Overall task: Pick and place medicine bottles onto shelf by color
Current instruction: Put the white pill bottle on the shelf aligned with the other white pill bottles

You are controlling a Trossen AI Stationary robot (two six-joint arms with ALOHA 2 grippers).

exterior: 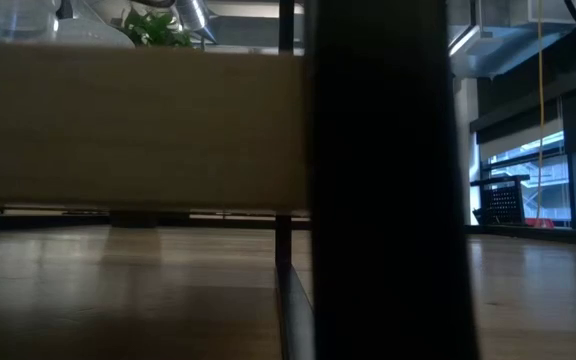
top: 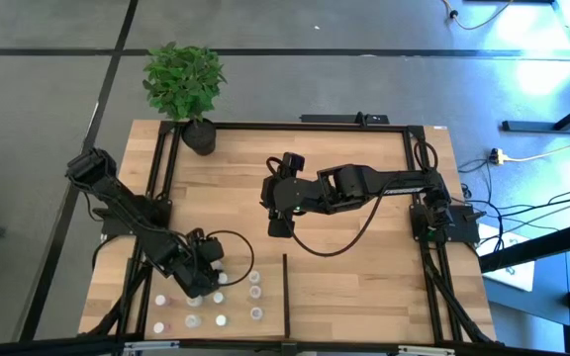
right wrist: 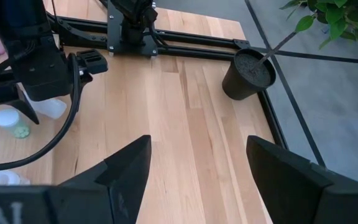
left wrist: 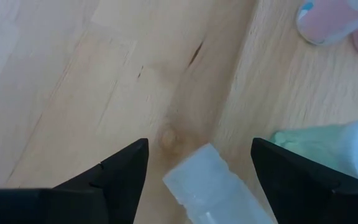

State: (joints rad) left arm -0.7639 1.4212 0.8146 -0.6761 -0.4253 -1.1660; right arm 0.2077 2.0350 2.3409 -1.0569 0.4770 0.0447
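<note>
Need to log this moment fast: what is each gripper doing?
Left gripper: open, straddling a small clear bottle.
Right gripper: open, empty, over bare wood.

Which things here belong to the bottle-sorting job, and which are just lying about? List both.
Job:
- tiny whitish round medicine bottles
- translucent white bottle lying between the open left gripper fingers
- light-wood shelf panel with black rails

Lying about:
- leafy green plant in a black pot
- idle right gripper, open, mid-table

Around my tabletop I see a grey floor with dark lines. A green plant stands in a black pot at one corner. Far windows give blue daylight.
</note>
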